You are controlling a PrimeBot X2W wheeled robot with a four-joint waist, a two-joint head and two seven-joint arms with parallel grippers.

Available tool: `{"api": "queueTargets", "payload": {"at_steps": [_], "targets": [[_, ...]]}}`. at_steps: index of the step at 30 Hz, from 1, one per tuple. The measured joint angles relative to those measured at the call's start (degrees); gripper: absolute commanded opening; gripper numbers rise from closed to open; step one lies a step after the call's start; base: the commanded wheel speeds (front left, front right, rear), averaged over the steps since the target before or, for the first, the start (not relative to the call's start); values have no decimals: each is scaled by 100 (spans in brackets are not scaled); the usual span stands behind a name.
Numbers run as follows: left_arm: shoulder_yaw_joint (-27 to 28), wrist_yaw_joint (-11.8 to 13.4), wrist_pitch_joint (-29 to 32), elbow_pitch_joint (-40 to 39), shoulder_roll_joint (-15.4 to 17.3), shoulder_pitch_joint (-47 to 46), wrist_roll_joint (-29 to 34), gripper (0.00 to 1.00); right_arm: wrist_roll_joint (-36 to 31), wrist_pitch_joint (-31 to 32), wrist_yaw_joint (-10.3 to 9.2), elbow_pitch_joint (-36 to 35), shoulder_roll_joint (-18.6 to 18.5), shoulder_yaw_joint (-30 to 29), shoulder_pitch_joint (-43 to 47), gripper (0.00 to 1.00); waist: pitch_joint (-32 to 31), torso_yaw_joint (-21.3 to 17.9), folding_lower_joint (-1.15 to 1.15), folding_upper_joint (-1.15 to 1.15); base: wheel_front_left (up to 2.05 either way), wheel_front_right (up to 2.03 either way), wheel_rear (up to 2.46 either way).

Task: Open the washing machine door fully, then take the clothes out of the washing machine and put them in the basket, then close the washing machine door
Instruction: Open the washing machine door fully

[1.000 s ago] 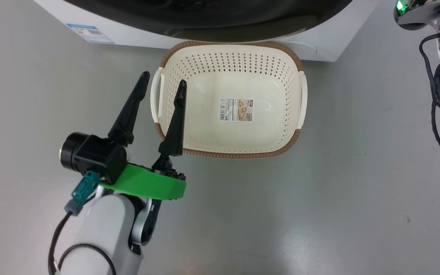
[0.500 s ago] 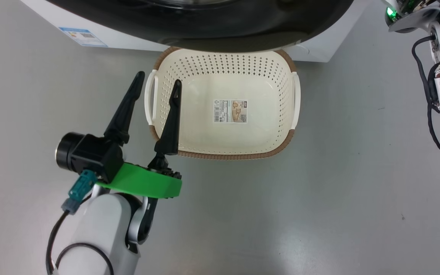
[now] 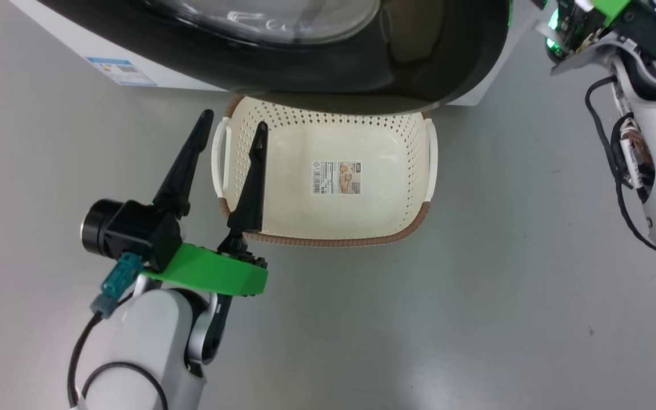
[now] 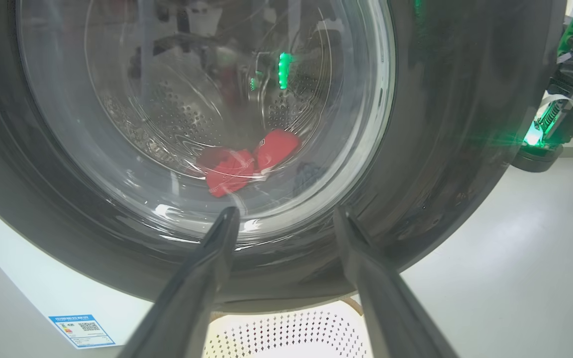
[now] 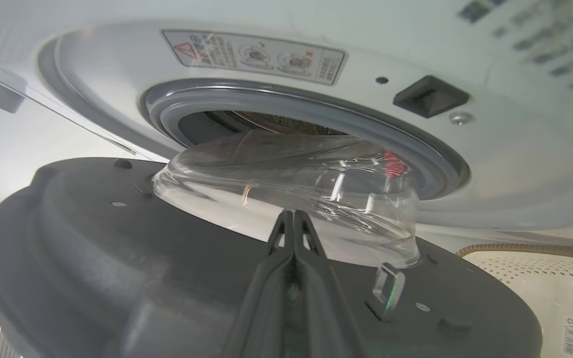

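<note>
Left gripper (image 3: 234,121), jaws spread and empty, hangs beside the cream perforated plastic basket (image 3: 328,242). Right gripper (image 5: 292,215), the farther arm, fingers shut on nothing, sits at the inner face of the round glossy black washing machine door (image 5: 92,238), which is ajar with its glass bowl (image 5: 291,169) pointing drumward. Beyond, small red clothes (image 4: 232,169) lie inside the white washing machine (image 5: 490,164).

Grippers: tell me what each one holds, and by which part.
Nothing is held. The left gripper is open and empty; the right gripper is shut on nothing, near the washing machine door.
</note>
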Motion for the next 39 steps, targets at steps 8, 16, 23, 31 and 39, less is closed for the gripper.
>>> {"api": "queueTargets", "payload": {"at_steps": [8, 16, 23, 31, 39], "targets": [[57, -7, 0, 99, 0, 82, -1, 100, -43, 79, 0, -125, 24, 140, 472, 0, -318, -31, 0, 0, 0, 0, 0], [94, -43, 0, 104, 1, 285, -1, 100, -59, 159, 0, -366, 35, 277, 798, 0, -584, -58, 0, 0, 0, 0, 0], [114, -43, 0, 102, 1, 303, -25, 100, -260, 144, 0, -460, 30, 296, 946, 0, -613, -62, 0, 0, 0, 0, 0], [118, -40, 0, 104, 1, 366, -124, 100, -990, -737, 0, -318, 32, 267, 968, 100, -574, -61, 0, 0, 0, 0, 0], [144, 57, 0, 111, 0, 369, -165, 100, -2030, -1950, 0, -951, -249, 183, 1397, 100, -595, -94, 0, 0, 0, 0, 0]]}}
